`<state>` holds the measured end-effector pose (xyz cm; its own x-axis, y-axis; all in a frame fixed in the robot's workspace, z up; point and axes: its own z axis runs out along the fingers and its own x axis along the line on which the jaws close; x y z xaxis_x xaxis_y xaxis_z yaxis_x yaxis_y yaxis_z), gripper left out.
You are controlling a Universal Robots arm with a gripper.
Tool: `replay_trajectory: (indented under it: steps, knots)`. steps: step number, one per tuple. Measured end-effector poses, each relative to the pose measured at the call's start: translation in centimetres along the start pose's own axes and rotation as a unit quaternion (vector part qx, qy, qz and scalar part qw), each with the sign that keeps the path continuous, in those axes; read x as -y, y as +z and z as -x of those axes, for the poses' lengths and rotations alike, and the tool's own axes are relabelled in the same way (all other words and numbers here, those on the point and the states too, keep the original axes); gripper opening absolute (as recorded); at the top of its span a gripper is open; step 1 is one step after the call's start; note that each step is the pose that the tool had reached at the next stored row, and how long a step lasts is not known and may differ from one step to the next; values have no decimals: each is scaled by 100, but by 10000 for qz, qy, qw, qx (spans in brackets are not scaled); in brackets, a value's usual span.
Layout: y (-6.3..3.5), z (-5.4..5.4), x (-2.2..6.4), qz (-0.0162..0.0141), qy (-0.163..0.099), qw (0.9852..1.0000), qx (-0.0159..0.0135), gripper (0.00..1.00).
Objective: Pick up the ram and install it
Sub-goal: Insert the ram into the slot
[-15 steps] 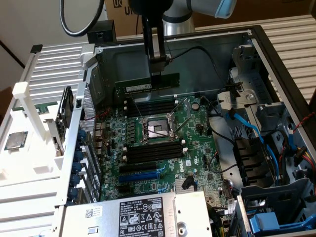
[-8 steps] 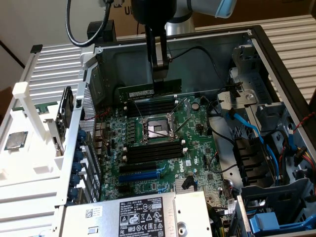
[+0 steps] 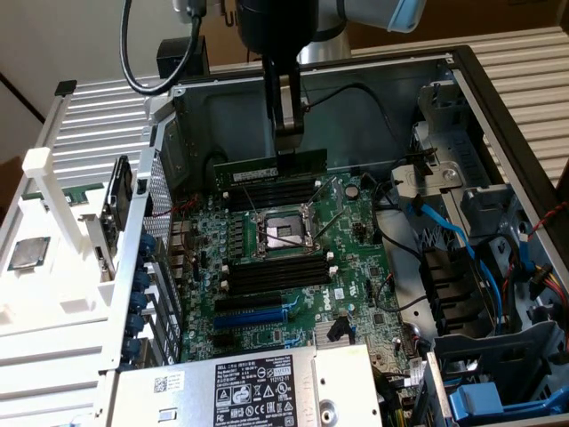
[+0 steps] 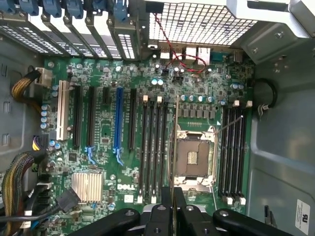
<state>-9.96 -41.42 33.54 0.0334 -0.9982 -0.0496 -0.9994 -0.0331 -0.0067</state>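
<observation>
Currently one gripper [image 3: 286, 149] clamps one ram [image 3: 253, 169]; eight memory slots [image 4: 151, 147].

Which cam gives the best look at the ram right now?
Exterior view: the ram shows broadside, full length, pinched at its top edge by the gripper. The wrist view sees it edge-on, a thin line running out from the gripper over the motherboard.
</observation>
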Motion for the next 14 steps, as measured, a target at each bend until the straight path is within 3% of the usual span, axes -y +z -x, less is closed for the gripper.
replay_trajectory:
  steps: [6,10,14]
  knots:
    - [103,-6,22,60,4,10000,2,13]
    - [157,-10,43,82,7,10000,-2,13]
    - [198,-8,47,91,11,9999,-43,13]
